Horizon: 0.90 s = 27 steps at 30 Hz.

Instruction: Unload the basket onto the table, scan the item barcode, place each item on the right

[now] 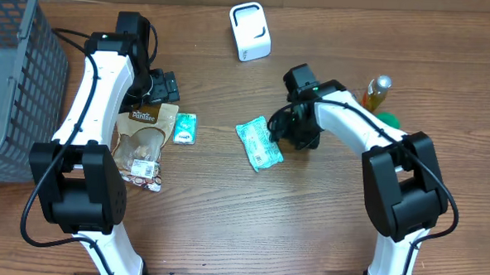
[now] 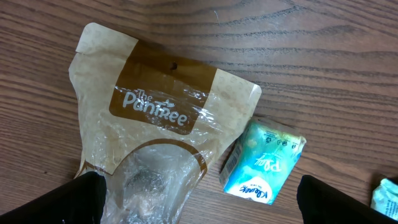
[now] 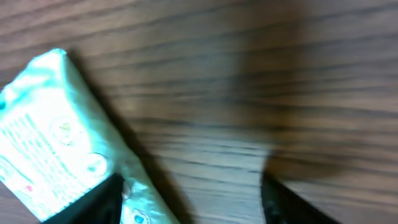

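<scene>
A green wrapped pack point(image 1: 259, 144) with a white label lies flat at the table's middle. My right gripper point(image 1: 288, 138) is low beside its right edge. In the right wrist view the pack point(image 3: 50, 143) fills the left side. The right gripper point(image 3: 189, 202) has its jaws apart, with mostly bare wood between them and the left finger point(image 3: 93, 202) against the pack's corner. A white scanner point(image 1: 250, 32) stands at the back. My left gripper point(image 1: 160, 88) hovers open point(image 2: 199, 205) over a brown snack bag point(image 2: 155, 124) and holds nothing.
A small teal Kleenex pack point(image 1: 184, 128) point(image 2: 264, 163) lies just right of the brown snack bag point(image 1: 145, 141). A grey mesh basket point(image 1: 16, 78) stands at the far left. A bottle point(image 1: 377, 93) and a green object point(image 1: 388, 120) sit behind the right arm.
</scene>
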Available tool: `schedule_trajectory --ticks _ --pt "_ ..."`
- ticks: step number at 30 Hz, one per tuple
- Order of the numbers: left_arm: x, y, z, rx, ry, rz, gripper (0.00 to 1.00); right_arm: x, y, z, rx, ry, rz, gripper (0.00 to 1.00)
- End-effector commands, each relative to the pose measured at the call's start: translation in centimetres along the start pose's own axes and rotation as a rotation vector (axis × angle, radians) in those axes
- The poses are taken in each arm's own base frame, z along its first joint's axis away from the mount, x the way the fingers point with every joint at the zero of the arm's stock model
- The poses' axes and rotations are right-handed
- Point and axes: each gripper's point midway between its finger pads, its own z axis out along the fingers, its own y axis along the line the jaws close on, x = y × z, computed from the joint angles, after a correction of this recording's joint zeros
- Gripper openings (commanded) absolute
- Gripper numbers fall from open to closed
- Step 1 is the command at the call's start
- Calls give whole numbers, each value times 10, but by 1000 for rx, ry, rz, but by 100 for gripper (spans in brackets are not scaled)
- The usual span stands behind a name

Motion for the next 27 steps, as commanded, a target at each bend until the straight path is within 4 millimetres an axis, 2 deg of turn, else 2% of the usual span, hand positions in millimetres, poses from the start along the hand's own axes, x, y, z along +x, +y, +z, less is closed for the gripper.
schedule_trajectory --ticks 1,5,13,20,24,27 --pt "-7 -4 -14 23 -40 -5 100 11 13 -5 -22 3 -29 58" --pt "-6 -5 -14 23 -39 -4 100 38 30 3 -70 79 -65 57" --pt "-7 -4 -14 22 -40 -6 100 65 77 12 -149 104 -77 62" --pt "-7 -4 -14 23 -40 -5 100 69 125 15 -236 24 -197 64" --pt "-7 -4 -14 23 -40 -5 100 66 137 12 -262 -4 -231 63" --pt "-7 -4 -14 22 -40 -6 100 61 139 -3 -269 -3 -278 66"
